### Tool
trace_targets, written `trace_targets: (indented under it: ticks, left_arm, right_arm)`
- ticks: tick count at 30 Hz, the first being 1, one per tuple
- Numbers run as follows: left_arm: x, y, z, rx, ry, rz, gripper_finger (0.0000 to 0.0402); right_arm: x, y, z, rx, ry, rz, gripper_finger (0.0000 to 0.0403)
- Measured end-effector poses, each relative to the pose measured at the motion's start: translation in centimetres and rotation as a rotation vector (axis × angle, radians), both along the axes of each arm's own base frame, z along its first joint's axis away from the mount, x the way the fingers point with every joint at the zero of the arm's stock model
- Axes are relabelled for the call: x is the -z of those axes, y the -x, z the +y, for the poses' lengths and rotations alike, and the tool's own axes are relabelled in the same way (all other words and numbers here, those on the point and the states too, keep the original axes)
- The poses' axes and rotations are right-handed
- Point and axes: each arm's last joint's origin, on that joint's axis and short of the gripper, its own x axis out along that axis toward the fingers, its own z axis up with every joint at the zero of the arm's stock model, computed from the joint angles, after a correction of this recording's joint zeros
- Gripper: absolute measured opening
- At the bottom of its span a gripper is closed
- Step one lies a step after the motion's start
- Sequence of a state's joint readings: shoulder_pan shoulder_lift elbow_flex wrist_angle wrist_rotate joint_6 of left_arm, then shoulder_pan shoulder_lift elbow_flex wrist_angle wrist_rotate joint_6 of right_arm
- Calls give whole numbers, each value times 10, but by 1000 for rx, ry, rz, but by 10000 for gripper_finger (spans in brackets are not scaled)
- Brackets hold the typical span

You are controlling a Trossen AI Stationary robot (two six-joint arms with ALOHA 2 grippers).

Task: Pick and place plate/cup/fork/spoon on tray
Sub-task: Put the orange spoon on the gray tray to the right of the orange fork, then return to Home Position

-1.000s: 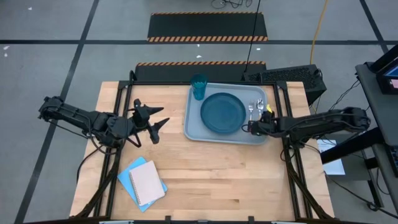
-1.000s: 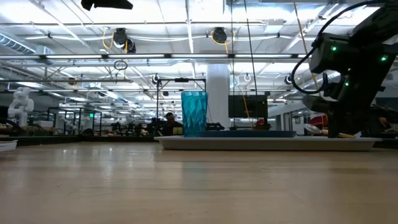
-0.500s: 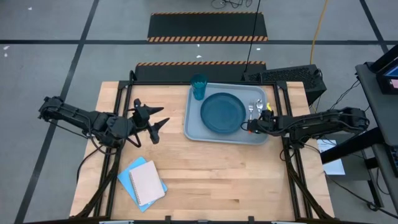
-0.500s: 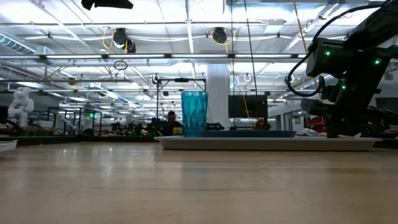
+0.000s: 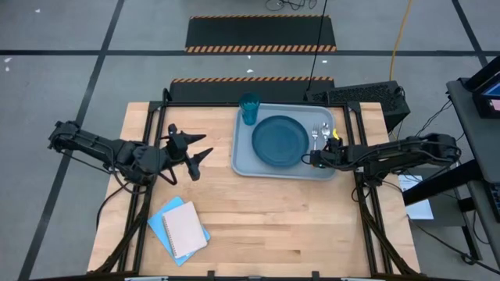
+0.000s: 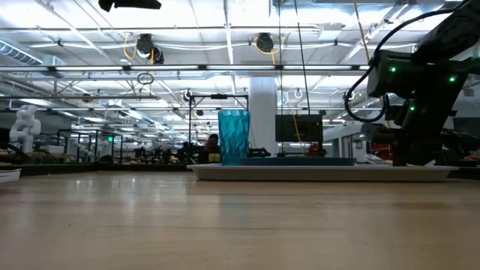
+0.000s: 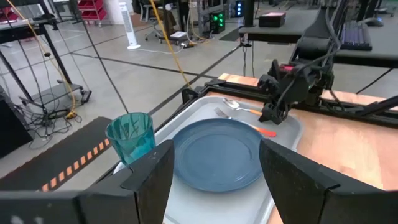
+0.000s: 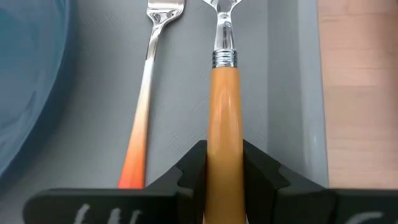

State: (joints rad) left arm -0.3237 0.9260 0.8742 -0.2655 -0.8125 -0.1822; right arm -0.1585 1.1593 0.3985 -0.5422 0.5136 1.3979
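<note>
Resting on the tray (image 5: 244,160): the plate (image 5: 280,140) at its middle, the cup (image 5: 250,108) in its far left corner, the fork (image 8: 144,99) and the spoon (image 8: 224,118) side by side along its right edge. Closed on the spoon's handle over that edge, the right gripper (image 5: 315,159). Waiting left of the tray, clear of it, jaws spread wide, the left gripper (image 5: 197,154).

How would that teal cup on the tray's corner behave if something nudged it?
The cup stands upright and taller than wide at the tray's far corner, so a high push would probably tip it. It looks thin and translucent, likely light, so it may slide easily. Its faceted wall should offer some grip.
</note>
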Motion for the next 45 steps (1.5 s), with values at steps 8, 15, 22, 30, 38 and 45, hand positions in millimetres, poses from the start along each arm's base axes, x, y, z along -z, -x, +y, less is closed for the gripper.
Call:
trace_targets:
  ticks: [8, 15, 22, 30, 38, 45]
  left_arm:
    - [-4, 2, -6, 41, -10, -28, 239]
    - [-5, 2, -7, 48, -16, -32, 239]
    - [-6, 2, -7, 48, -14, -39, 239]
    - [-6, 2, -7, 48, -15, -39, 239]
    - [-6, 2, -7, 50, -23, -37, 239]
    - [-6, 1, -7, 54, -36, -30, 239]
  right_arm:
    - [0, -2, -1, -2, 17, -11, 66]
    - [1, -3, -1, -21, 22, -13, 83]
    - [0, -5, -1, -31, 46, -25, 133]
    - [-5, -5, -2, -98, 86, -11, 155]
    - [-23, -5, -1, -195, 141, -106, 155]
    - [-62, -25, 7, -626, 316, -382, 155]
